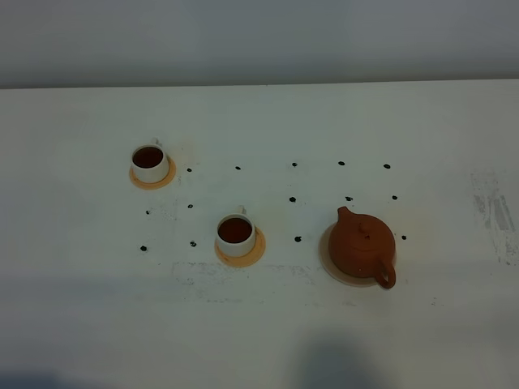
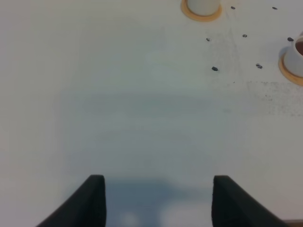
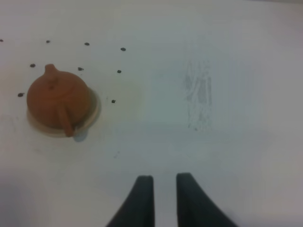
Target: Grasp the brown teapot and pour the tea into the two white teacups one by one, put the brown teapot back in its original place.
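Observation:
The brown teapot (image 1: pixel 362 245) stands upright on its pale beige coaster (image 1: pixel 327 258) at the right of the table, lid on, handle toward the front. It also shows in the right wrist view (image 3: pixel 57 99). The two white teacups (image 1: pixel 150 162) (image 1: pixel 236 235) sit on orange-tan coasters, both holding dark tea (image 1: pixel 235 231). Parts of both cups show in the left wrist view (image 2: pixel 202 4) (image 2: pixel 298 59). My left gripper (image 2: pixel 158 189) is open and empty over bare table. My right gripper (image 3: pixel 164 187) is partly open and empty, well clear of the teapot. Neither gripper shows in the exterior view.
Small black dots (image 1: pixel 293 198) mark a grid on the white table between the cups and the teapot. Grey scuff marks (image 1: pixel 495 212) lie near the right edge. A grey wall runs along the table's far edge.

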{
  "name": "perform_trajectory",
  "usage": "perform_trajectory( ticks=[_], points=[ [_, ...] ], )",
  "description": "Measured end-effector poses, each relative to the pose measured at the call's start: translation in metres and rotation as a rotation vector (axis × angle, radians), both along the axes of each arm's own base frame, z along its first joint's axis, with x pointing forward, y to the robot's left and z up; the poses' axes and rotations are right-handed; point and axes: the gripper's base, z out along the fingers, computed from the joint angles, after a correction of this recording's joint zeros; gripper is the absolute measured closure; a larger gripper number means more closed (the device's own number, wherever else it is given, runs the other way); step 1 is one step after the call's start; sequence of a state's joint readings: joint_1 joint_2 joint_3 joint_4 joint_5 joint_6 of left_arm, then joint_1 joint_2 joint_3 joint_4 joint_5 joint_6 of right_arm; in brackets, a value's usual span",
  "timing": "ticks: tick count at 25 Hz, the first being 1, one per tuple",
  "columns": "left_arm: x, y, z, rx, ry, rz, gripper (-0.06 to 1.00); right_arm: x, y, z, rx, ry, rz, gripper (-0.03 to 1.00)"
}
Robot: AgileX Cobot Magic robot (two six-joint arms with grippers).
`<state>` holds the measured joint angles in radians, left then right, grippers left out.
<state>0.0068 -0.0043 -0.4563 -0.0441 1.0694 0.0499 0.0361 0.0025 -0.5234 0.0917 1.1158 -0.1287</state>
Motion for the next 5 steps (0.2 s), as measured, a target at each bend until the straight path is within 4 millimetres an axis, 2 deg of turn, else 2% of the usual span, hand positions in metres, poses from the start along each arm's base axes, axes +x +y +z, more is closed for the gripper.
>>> perform_trajectory(
  ticks=[5],
  points=[
    [0.0,0.0,0.0,0.0,0.0,0.0,0.47,0.0,0.0,0.0,0.0,0.0,0.0,0.83]
  ],
)
